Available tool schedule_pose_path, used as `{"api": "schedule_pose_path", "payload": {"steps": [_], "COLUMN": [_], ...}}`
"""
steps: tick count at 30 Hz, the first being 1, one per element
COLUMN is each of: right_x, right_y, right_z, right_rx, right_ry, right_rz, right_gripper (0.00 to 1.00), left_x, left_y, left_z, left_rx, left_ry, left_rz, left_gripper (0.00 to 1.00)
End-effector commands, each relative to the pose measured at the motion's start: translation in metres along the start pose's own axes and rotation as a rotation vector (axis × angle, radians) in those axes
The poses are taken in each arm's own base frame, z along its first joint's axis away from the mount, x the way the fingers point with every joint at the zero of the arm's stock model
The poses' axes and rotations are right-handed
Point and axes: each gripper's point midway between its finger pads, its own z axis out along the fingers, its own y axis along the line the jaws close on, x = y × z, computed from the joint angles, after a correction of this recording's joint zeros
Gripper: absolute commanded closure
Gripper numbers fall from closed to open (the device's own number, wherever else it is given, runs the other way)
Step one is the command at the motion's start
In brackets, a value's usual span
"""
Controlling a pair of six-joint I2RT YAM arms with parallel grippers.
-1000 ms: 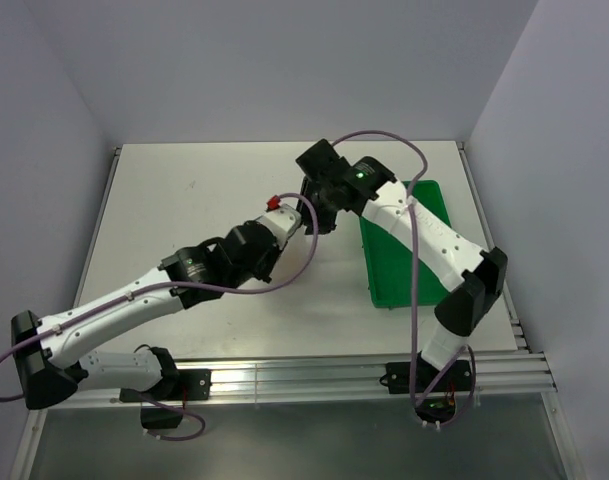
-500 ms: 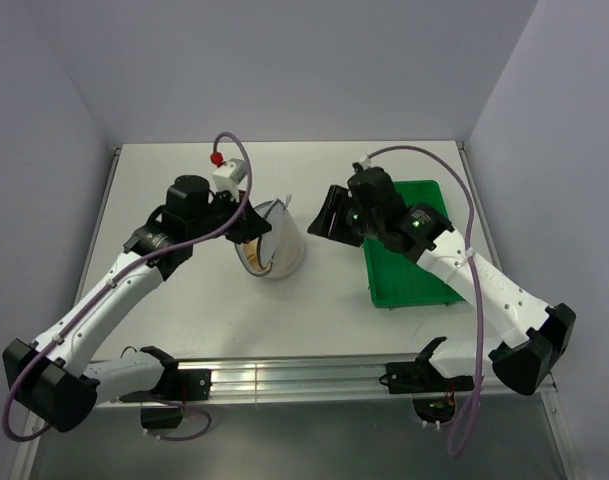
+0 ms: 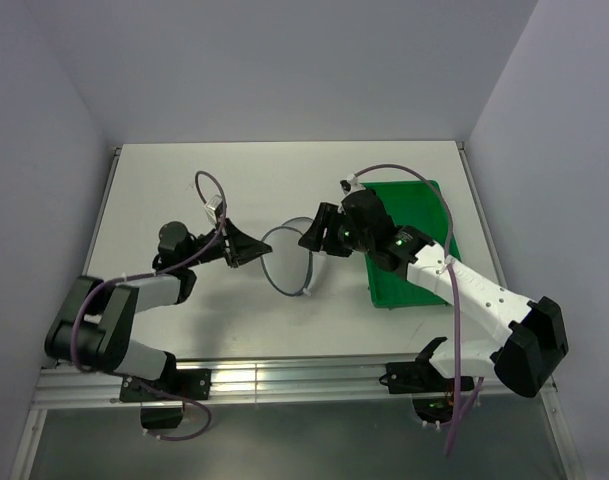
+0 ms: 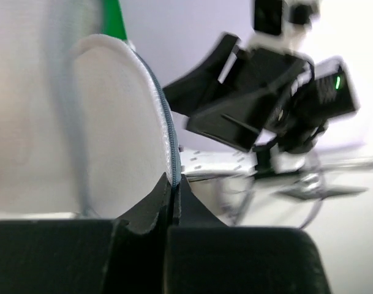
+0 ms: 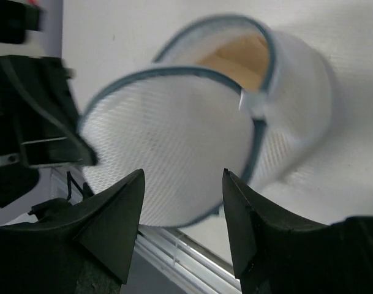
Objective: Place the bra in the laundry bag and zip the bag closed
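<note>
The laundry bag (image 3: pixel 289 265), white mesh with a dark zipper rim, is held up over the middle of the table. My left gripper (image 3: pixel 246 247) is shut on the bag's rim at its left side; in the left wrist view the closed jaws (image 4: pixel 173 180) pinch the zipper edge below the mesh flap (image 4: pixel 113 122). My right gripper (image 3: pixel 319 232) is open and empty just right of the bag. In the right wrist view its fingertips (image 5: pixel 183 174) frame the bag (image 5: pixel 174 135), whose mouth is partly open. The peach bra (image 5: pixel 244 52) shows inside.
A green rectangular tray (image 3: pixel 424 215) lies at the right, under my right arm. Purple cables loop over both arms. The table's metal rail runs along the near edge (image 3: pixel 304 375). Walls close in the left, back and right sides.
My left gripper has turned to point level while holding the bag's rim. The bag now is held up above the table. My right gripper has stayed close to the bag.
</note>
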Motion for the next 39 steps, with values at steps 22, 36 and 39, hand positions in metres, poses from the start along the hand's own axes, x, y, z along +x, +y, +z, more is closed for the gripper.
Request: {"api": "schedule_pose_path", "payload": {"steps": [22, 36, 39], "right_x": [0.006, 0.058, 0.062], "right_y": [-0.006, -0.03, -0.028], "right_z": [0.007, 0.037, 0.05], "right_rx": [0.07, 0.059, 0.068], "right_ry": [-0.009, 0.031, 0.053], "right_rz": [-0.048, 0.092, 0.081], "right_gripper": [0.47, 0.5, 0.51], "left_x": [0.011, 0.007, 0.005], "left_y": [-0.101, -0.16, -0.157], "left_z": [-0.038, -0.049, -0.049], "left_rx": [0.395, 0.531, 0.529], "left_ry": [0.004, -0.068, -0.081], "left_rz": [0.279, 0.348, 0.328], "left_gripper": [1.0, 1.0, 1.0]}}
